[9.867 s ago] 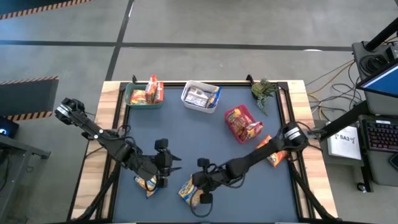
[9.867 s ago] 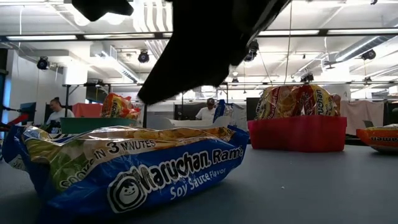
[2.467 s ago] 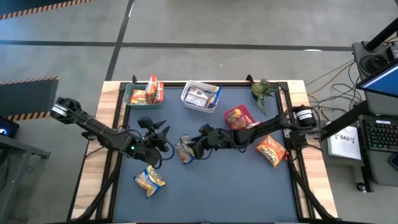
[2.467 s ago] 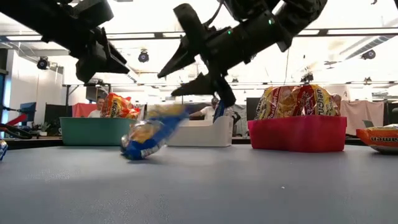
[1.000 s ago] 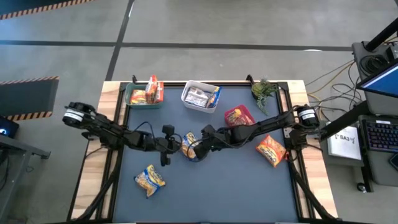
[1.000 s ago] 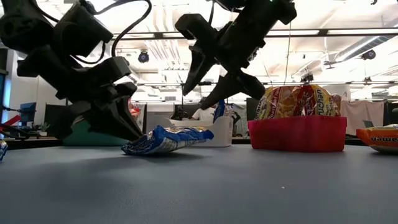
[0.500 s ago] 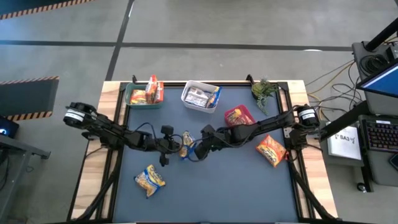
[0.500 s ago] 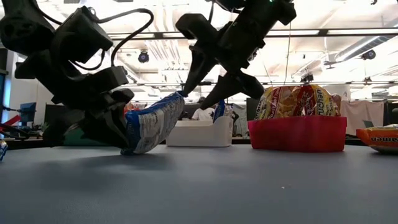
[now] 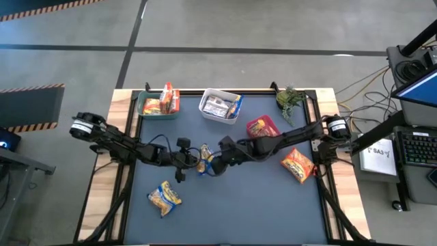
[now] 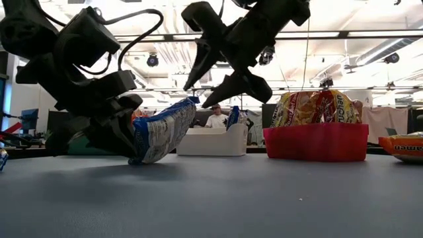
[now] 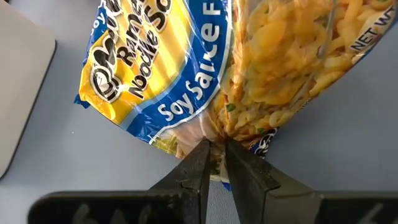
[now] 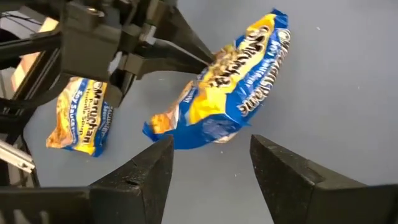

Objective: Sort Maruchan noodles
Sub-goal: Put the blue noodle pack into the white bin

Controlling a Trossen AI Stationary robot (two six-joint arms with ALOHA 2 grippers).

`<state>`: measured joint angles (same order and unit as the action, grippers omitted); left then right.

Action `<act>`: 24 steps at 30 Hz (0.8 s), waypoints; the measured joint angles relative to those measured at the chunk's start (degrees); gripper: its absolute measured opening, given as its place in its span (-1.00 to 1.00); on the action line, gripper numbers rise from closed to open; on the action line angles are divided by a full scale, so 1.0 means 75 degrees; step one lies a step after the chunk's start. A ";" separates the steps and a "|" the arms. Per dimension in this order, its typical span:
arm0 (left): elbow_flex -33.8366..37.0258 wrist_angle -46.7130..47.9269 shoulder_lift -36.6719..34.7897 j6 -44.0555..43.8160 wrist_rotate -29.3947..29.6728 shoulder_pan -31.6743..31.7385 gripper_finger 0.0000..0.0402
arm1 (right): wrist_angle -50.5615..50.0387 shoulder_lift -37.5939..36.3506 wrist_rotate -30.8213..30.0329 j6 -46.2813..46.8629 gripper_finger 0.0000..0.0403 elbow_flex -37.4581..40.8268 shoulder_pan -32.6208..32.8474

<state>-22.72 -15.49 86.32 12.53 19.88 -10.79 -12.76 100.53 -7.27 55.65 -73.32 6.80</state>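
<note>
A blue and yellow Maruchan soy sauce packet (image 9: 203, 159) stands tilted near the table's middle. It also shows in the low view (image 10: 164, 131) and the left wrist view (image 11: 186, 68). My left gripper (image 9: 193, 160) is shut on it from the left. My right gripper (image 9: 220, 154) hangs open just right of and above the packet (image 12: 230, 81), touching nothing. In the low view its spread fingers (image 10: 197, 96) stand over the packet's raised end. My left gripper pinches the packet's edge (image 11: 216, 138) between its two fingertips, where the plastic bunches. The fingers come from the table's left, slanting down. The packet stands tipped up, its lower corner (image 10: 136, 160) at the table and its other end (image 10: 188, 103) raised.
A second yellow and blue packet (image 9: 164, 197) lies near left, an orange one (image 9: 298, 165) at the right. Along the far edge stand a green bin (image 9: 145, 108), a white bin (image 9: 206, 109) and a red bin (image 9: 254, 124), each holding packets. A plant (image 9: 290, 101) sits far right.
The packet lay flat a second ago. It has tipped up in my left gripper's hold: the end toward my right gripper has risen and the lower corner has stayed at the table. My right gripper has risen a little above the packet, still open.
</note>
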 joint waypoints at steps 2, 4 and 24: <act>0.0002 -0.0008 0.0000 0.0000 0.0000 0.0000 -0.81 | -0.0289 0.0000 -0.0004 0.0063 -0.14 -0.0086 -0.0033; 0.0003 -0.0016 0.0000 0.0000 0.0000 0.0003 -0.81 | -0.0669 0.0000 -0.0021 0.0085 -0.33 -0.0218 -0.0067; 0.0008 -0.0063 0.0003 0.0000 0.0003 0.0003 -0.81 | -0.1235 0.0000 0.0032 -0.0016 0.00 -0.0571 -0.0228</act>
<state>-22.66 -15.96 86.35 12.53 19.90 -10.76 -22.02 100.53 -7.03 55.53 -77.60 5.10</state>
